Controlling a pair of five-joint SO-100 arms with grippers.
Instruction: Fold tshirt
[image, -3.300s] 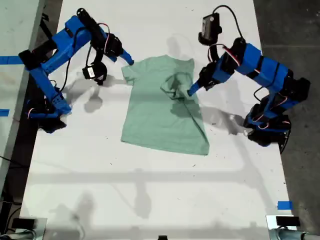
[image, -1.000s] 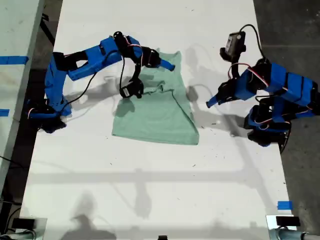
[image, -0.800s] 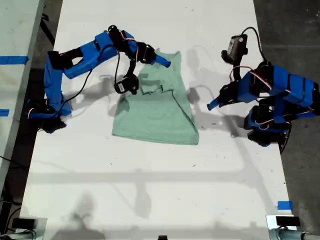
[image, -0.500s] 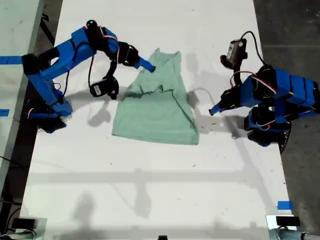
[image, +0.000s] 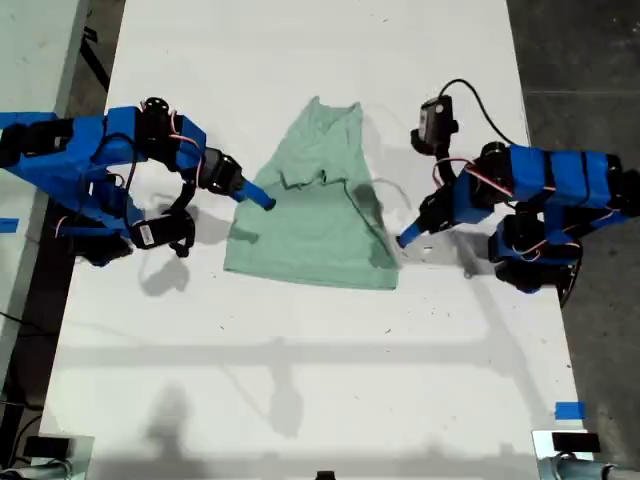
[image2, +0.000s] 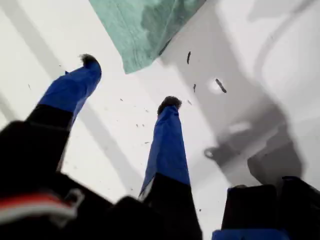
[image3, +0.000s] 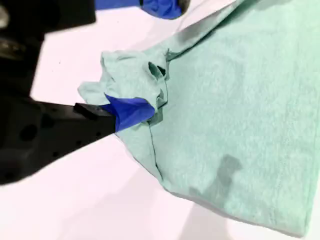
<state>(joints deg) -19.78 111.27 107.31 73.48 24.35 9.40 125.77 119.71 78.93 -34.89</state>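
While partly folded, tshirt (image: 315, 195) narrow, rumpled

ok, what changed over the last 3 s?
My second tool folded the sleeve on the exterior view's left inward, then pulled back to the edge of the tshirt. My first tool left the cloth, backed off, then returned near the hem corner, open. The tshirt stays flat mid-table.

Legible text, labels, brands, numbers, signs: none in any view; small white sticker on the exterior view's left arm unreadable
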